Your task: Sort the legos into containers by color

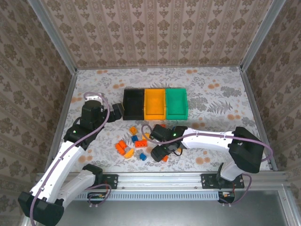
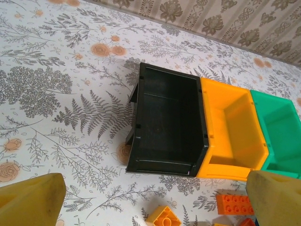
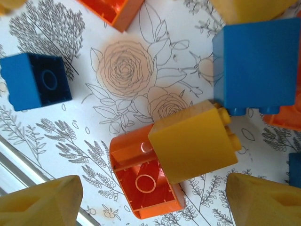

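The containers stand joined in a row at the back: black bin (image 1: pixel 133 104), yellow-orange bin (image 1: pixel 155 104), green bin (image 1: pixel 176 103); all three look empty. The legos lie scattered in front of them, among them an orange brick (image 1: pixel 121 147) and a blue brick (image 1: pixel 135 138). My right gripper (image 3: pixel 153 202) is open, low over an upturned orange brick (image 3: pixel 141 188) with a yellow brick (image 3: pixel 193 141) leaning on it; neither finger touches them. My left gripper (image 2: pixel 153 202) hangs open and empty high up, just left of the black bin (image 2: pixel 167 122).
A large blue brick (image 3: pixel 258 63) and a smaller blue one (image 3: pixel 35 80) lie near the right gripper. The metal rail (image 1: pixel 160 179) runs along the table's near edge, close behind that gripper. Patterned walls enclose the table on three sides.
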You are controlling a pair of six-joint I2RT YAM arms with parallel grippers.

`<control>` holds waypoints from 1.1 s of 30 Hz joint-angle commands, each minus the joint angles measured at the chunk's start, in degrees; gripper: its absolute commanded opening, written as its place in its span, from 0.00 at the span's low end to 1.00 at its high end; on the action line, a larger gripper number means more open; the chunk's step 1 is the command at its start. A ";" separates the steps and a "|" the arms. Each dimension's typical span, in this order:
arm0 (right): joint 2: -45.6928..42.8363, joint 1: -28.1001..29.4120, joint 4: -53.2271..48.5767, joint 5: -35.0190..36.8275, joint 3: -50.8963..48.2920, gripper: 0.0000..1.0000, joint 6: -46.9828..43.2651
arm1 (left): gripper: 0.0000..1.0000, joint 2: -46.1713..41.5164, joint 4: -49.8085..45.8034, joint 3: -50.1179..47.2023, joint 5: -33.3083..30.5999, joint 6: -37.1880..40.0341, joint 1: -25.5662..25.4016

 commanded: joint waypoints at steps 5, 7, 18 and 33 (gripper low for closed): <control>5.28 2.21 -0.35 3.28 0.14 0.78 -1.11 | 1.00 0.08 -0.59 -0.71 0.42 -0.94 0.99; 6.18 2.86 -1.05 3.85 0.46 0.76 -1.39 | 1.00 0.50 -0.57 -0.76 0.65 -1.03 1.27; 7.75 4.62 -1.58 5.56 0.21 0.56 -3.29 | 1.00 2.06 -0.18 -0.29 1.27 -1.20 2.15; -9.86 -8.76 1.69 5.72 2.04 0.30 -3.21 | 1.00 4.54 2.13 -1.01 2.53 -2.41 2.32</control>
